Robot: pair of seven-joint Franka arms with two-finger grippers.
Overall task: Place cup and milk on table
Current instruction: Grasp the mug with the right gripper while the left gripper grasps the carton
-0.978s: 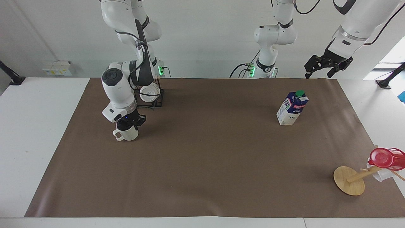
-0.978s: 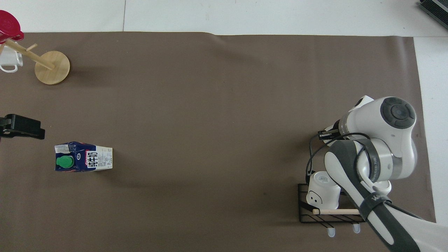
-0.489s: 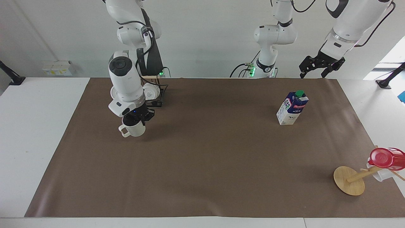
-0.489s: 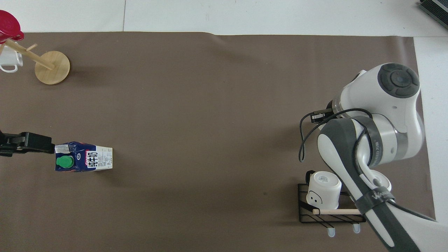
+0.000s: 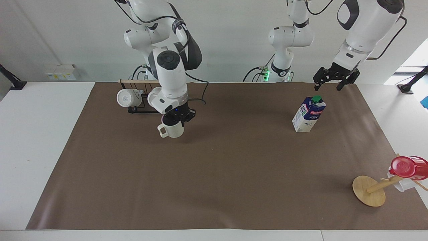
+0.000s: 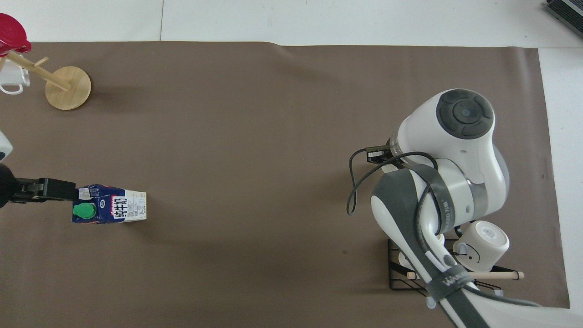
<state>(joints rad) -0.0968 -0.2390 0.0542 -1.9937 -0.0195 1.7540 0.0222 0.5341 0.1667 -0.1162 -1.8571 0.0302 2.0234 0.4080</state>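
Brown sheet [image 5: 214, 174] on table [image 5: 40, 140]; right fingers [image 5: 176, 117] clamped on cup [image 5: 172, 130]; left fingers [image 5: 331, 77] spread above milk [image 5: 308, 114].

Black wire rack [image 5: 140, 108] with wooden rail [image 6: 464, 275], holding a white mug [image 5: 128, 97] turned base-outward (smiley face on its side). Wooden mug tree, round base [image 5: 368, 190], tilted post [image 6: 32, 68], carrying a red cup [image 5: 408, 167] and a white mug [image 6: 11, 82].
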